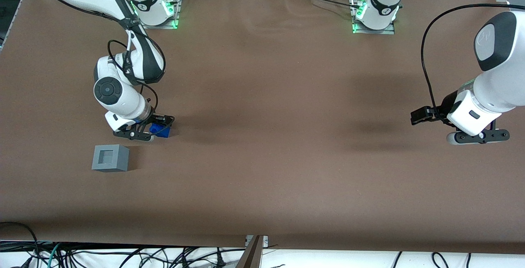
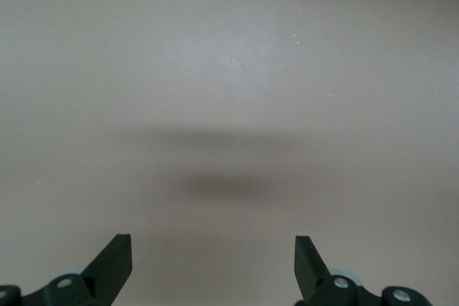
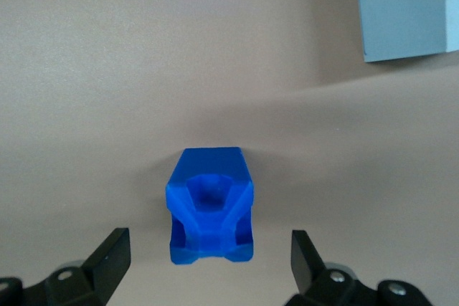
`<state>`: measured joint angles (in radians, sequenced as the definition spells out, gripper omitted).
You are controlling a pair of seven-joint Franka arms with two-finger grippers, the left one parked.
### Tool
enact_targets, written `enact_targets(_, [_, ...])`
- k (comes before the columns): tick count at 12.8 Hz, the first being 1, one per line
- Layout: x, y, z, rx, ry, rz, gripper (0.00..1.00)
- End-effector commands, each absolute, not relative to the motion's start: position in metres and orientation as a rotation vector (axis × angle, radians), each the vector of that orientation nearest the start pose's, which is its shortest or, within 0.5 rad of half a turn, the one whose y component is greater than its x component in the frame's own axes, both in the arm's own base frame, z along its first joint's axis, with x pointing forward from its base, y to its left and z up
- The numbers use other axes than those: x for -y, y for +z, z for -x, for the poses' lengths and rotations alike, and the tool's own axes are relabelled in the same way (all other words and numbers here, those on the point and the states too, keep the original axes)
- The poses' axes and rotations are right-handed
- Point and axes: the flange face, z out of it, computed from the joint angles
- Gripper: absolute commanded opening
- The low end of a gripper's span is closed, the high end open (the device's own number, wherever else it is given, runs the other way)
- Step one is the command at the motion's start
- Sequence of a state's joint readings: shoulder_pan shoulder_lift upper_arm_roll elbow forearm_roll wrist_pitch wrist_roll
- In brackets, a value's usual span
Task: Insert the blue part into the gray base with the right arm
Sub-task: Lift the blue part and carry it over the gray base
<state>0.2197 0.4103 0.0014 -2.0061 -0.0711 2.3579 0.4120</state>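
A wide desk covered in plain brown sheeting fills the front view. At the left of that frame, the white jointed right arm with dark-grey panels bends down over the desk so that its black two-finger pincer hovers above the small bright-blue knobbly plastic part. The wrist camera shows why: the pincer is spread wide, one finger above each side of the blue part with clear gaps, so nothing is gripped yet; it seems lined up for a grasp. The light-grey plastic cube base stands just below in the front view, nearer the camera, its square recess facing up, ready to receive the part.
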Motion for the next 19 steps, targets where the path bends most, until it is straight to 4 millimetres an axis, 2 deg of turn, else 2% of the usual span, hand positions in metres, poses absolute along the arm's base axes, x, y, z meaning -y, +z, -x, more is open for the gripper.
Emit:
enact_targets(1, [-0.133,0.238,-0.588,-0.243,0.051,3.181,0.99])
enact_targets(3, [-0.132,0.235,-0.588,-0.242,0.049,3.18,0.99])
enact_targets(4, [-0.132,0.235,-0.588,-0.225,0.043,3.18,0.87])
enact_targets(5, [-0.13,0.236,-0.589,-0.221,0.038,3.181,0.6])
enact_targets(6, [-0.129,0.235,-0.59,-0.218,0.038,3.181,0.39])
enact_targets(7, [-0.129,0.236,-0.59,-0.189,0.036,3.182,0.26])
enact_targets(8, [-0.129,0.237,-0.591,-0.157,0.032,3.183,0.19])
enact_targets(11, [-0.128,0.254,-0.597,-0.137,-0.008,3.18,0.13])
enact_targets(14, [-0.119,0.297,-0.611,-0.02,-0.049,3.187,0.13])
enact_targets(16, [-0.095,0.33,-0.627,0.045,-0.001,3.212,0.13])
enact_targets(18, [-0.056,0.357,-0.641,0.144,0.037,3.234,0.13])
enact_targets(19, [-0.04,0.364,-0.643,0.177,0.055,3.242,0.13])
